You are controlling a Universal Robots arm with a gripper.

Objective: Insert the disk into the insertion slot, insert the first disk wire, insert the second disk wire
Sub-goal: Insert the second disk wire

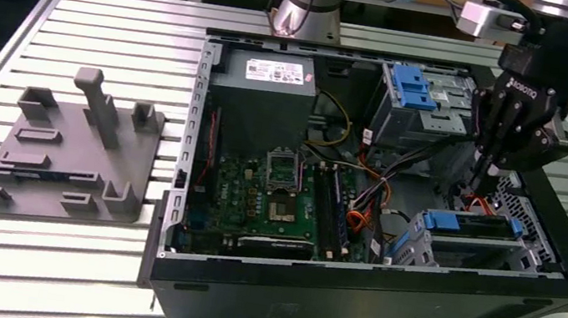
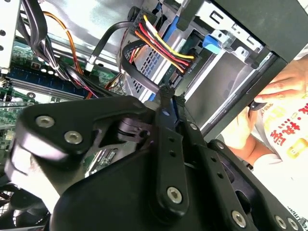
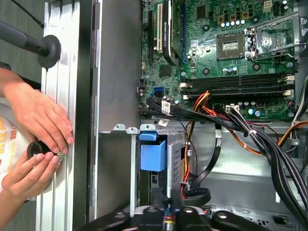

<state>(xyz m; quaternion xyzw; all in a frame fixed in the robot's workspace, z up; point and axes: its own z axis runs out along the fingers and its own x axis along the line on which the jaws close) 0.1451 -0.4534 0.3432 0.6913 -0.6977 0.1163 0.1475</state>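
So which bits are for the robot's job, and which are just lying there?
For the job: blue-framed flat hard disk; low silver metal drive cage; red-yellow-black wire bundle; black robot gripper.
Just there: grey plastic stand board; green motherboard; person's hands.

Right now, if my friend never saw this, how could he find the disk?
Find the open black computer case. In its corner at the exterior view's lower right sits a low silver cage. The disk lies inside it, framed in bright blue; the taller cage behind has only a blue latch.
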